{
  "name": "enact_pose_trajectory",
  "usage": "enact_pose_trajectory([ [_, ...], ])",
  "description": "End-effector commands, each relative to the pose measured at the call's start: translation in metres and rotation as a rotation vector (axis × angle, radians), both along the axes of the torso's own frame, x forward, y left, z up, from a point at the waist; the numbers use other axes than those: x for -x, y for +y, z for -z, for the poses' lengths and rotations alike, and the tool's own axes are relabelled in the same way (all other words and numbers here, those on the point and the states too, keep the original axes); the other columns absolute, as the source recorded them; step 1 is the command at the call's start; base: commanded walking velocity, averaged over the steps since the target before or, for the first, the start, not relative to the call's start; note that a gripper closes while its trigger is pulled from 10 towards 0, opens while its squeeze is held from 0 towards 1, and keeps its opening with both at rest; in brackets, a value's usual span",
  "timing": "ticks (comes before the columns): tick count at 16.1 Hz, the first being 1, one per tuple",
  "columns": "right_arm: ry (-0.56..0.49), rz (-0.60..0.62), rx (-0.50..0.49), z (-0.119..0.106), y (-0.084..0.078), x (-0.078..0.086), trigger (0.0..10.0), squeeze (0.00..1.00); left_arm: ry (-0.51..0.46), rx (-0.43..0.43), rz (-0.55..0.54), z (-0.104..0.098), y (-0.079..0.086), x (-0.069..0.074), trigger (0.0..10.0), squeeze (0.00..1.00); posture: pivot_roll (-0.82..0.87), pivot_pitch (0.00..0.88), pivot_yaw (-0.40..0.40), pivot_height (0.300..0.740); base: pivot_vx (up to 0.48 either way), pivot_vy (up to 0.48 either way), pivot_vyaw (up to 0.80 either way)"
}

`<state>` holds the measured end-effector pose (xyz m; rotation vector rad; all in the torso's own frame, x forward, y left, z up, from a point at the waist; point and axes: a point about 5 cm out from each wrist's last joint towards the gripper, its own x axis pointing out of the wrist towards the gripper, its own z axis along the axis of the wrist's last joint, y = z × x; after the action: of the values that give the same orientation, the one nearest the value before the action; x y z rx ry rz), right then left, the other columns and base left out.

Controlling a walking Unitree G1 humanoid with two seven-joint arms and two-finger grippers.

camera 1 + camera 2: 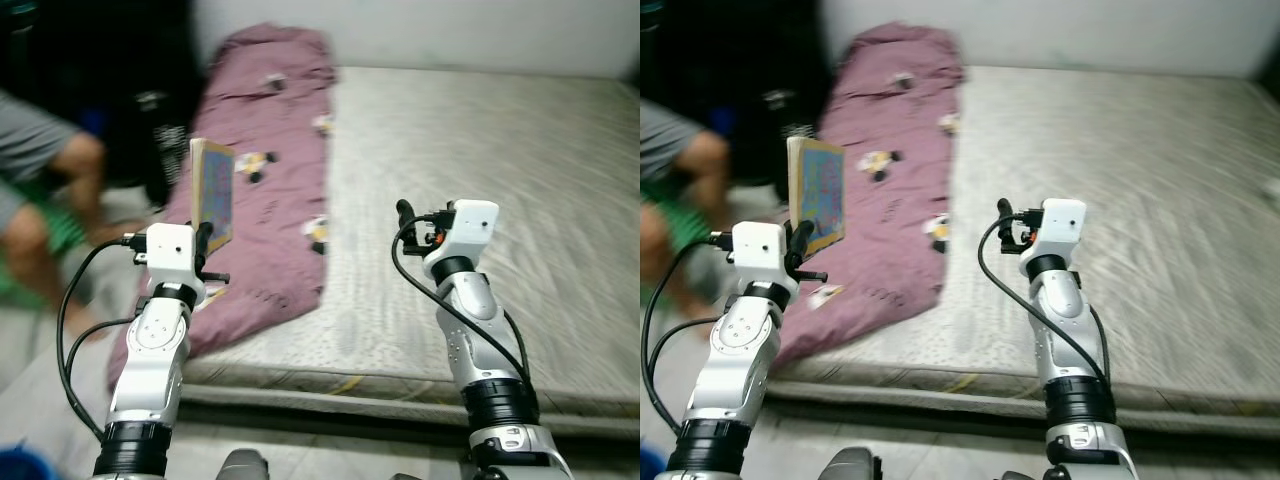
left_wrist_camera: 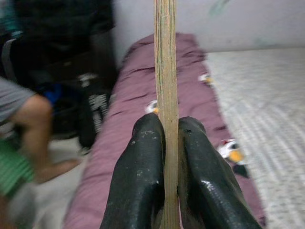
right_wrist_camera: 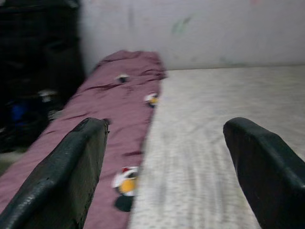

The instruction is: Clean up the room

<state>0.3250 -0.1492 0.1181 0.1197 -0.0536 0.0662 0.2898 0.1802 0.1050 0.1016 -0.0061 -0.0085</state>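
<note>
My left gripper (image 1: 205, 240) is shut on a thin flat book (image 1: 213, 192) with a colourful cover, held upright over the left edge of the mattress (image 1: 480, 180). In the left wrist view its pale edge (image 2: 166, 71) stands between the two black fingers (image 2: 140, 176). A maroon blanket (image 1: 270, 150) with small cartoon prints lies along the mattress's left side, under and beyond the book. My right gripper (image 1: 403, 213) is raised over the grey mattress, open and holding nothing; its fingers (image 3: 71, 167) stand far apart in the right wrist view.
A person's bare legs (image 1: 60, 190) and grey shorts are at the left, beside the mattress. Dark bags or furniture (image 1: 140, 90) stand behind them against the wall. The mattress's front edge (image 1: 380, 390) runs just before my arms.
</note>
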Motion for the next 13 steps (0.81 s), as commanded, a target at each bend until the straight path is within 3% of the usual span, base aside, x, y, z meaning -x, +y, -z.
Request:
enact_pose_trajectory([
  [1, 0.002, 0.023, -0.008, -0.0006, -0.0035, 0.0012, 10.0, 0.0, -0.076, 0.001, 0.003, -0.0162, -0.0035, -0.0015, 10.0, 0.0, -0.03, 0.0, 0.025, 0.74, 0.0, 0.0, 0.0],
  [13, 0.008, 0.029, -0.019, 0.0, -0.0062, 0.0009, 10.0, 0.0, -0.088, 0.03, 0.002, -0.0168, -0.0022, -0.0015, 10.0, 0.0, -0.03, 0.0, 0.017, 0.74, 0.0, -0.318, 0.0],
])
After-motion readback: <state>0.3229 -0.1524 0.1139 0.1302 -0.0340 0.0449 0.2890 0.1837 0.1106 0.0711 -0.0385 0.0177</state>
